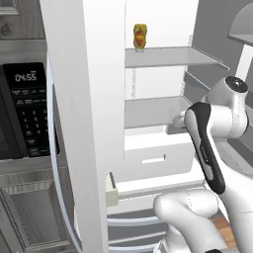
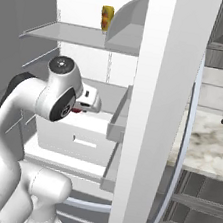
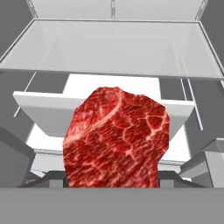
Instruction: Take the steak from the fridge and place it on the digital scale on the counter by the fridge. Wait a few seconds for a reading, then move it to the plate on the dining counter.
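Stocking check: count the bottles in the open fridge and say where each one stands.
1. The yellow-orange bottle stands upright on the upper shelf of the fridge, toward the back. More could be hidden behind the open door or the arm.

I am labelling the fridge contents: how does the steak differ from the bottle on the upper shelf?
The steak is a dark red, marbled, irregular lump; the bottle is yellow-orange with a red label. The steak sits right before the hand camera by the open drawer; the bottle stands upright on a higher shelf. Both are in the fridge.
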Robot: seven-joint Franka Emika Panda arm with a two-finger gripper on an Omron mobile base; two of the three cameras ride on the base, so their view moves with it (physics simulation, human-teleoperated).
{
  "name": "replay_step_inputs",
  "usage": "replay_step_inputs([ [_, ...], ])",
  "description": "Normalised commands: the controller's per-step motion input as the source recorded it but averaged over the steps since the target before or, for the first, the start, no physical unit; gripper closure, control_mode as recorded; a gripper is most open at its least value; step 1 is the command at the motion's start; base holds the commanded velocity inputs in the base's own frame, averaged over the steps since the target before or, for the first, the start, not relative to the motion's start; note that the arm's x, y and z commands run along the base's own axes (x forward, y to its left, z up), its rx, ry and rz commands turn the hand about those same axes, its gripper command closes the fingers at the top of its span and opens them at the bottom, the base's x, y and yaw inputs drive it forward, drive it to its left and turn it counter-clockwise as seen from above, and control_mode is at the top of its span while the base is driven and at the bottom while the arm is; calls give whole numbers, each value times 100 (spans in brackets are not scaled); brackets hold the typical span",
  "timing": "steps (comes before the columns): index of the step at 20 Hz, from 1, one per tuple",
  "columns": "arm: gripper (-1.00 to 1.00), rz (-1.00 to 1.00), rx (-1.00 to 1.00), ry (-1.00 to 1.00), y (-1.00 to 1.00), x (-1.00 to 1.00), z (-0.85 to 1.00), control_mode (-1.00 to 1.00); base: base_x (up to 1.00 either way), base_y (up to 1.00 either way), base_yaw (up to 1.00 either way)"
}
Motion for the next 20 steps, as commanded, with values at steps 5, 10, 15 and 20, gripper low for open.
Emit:
replay_step_inputs([
  [5,100,1,0,0,1,-16,3,-100,0,0,0],
  [10,100,0,0,0,0,0,0,-100,0,0,0],
  [15,100,0,0,0,0,0,0,-100,0,0,0],
  [20,100,0,0,0,0,0,0,100,0,0,0],
])
